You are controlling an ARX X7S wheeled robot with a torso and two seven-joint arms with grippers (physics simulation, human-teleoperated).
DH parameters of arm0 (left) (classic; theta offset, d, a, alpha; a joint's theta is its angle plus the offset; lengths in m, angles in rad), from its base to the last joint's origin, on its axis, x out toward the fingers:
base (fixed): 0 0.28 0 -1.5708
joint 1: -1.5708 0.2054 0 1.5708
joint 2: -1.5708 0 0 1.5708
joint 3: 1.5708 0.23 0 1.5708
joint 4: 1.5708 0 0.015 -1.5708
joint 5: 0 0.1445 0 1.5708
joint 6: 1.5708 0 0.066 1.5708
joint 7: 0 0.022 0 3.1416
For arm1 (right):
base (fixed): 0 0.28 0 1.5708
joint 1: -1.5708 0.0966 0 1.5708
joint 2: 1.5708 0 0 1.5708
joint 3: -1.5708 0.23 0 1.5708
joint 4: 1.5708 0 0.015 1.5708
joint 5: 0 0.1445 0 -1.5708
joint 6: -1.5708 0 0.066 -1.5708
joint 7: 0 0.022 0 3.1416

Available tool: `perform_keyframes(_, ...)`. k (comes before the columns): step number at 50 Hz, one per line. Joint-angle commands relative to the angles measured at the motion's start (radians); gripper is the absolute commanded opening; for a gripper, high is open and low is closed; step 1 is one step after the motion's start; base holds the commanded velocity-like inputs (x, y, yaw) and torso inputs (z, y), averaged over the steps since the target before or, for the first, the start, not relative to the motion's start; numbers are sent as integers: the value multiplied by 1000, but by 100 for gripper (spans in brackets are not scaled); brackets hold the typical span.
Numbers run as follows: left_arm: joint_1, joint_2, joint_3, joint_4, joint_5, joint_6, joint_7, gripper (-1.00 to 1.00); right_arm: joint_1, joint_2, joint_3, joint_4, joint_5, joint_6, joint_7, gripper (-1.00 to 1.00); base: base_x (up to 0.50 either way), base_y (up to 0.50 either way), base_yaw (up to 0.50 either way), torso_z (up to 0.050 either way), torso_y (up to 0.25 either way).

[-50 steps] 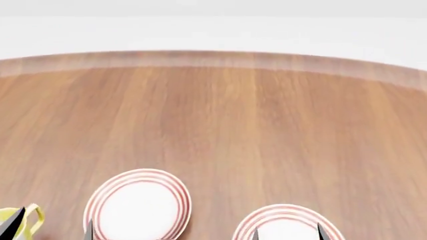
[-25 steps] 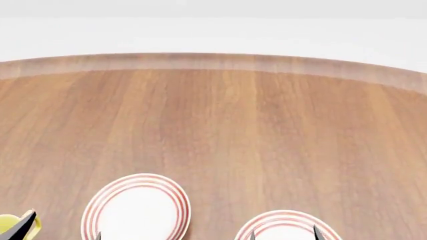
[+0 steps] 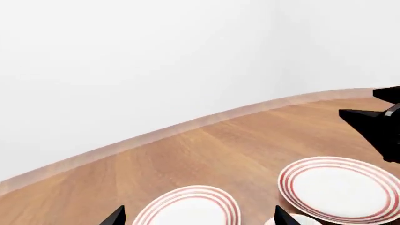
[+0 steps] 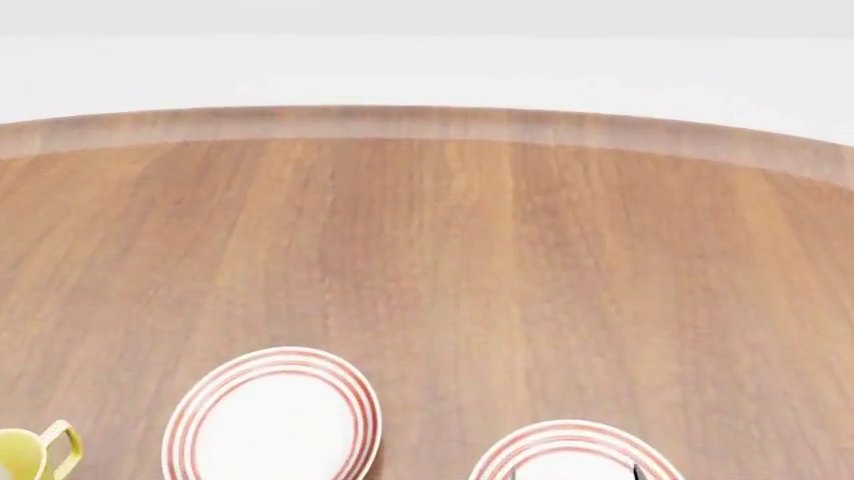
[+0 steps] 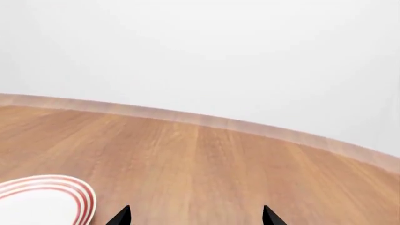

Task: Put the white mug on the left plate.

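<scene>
Wood-grain tabletop (image 4: pixel 441 260) fills the head view, backed by a plain white wall. Both grippers stand open and empty: the left gripper (image 3: pixel 198 216) shows two dark fingertips spread wide at the edge of its wrist view, and the right gripper (image 5: pixel 195 216) shows the same in its own view.

Between the left fingertips lies the left plate (image 4: pixel 272 418), bare, with the other ringed plate (image 4: pixel 574 455) beside it. The right arm's dark gripper also pokes into the left wrist view, just past that second plate.

A yellow-handled mug (image 4: pixel 30 455) sits at the head view's near left corner. The white mug is not clearly in view; a white rim (image 3: pixel 293 220) by one left fingertip may be it, but I cannot tell.

The risk, as I judge it: grabbing the yellow-handled mug by mistake, confusing the two identical plates, or knocking an unseen mug while reaching blind.
</scene>
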Motion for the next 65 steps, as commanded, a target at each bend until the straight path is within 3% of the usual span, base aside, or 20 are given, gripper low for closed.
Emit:
perform_keyframes(1, 186, -37, -46, -55, -65, 268, 87, 100, -8, 1, -2, 26, 9, -27, 3, 100, 0, 0, 0, 0, 0)
perform_keyframes(18, 209, -41, -38, -72, -70, 310, 109, 100, -6, 6, -8, 33, 16, -33, 10, 100, 0, 0, 0, 0, 0)
perform_keyframes(37, 203, -50, 57, -116, 61, 296, 175, 100, -2, 16, -13, 22, 24, -22, 18, 100, 0, 0, 0, 0, 0)
perform_keyframes(52, 245, -51, 75, -144, 151, 378, 184, 100, -1, 17, -16, 36, 32, -39, 22, 100, 0, 0, 0, 0, 0)
perform_keyframes(65, 164, -33, 105, -329, 250, 477, 199, 100, -2, 22, -18, 30, 33, -37, 32, 100, 0, 0, 0, 0, 0)
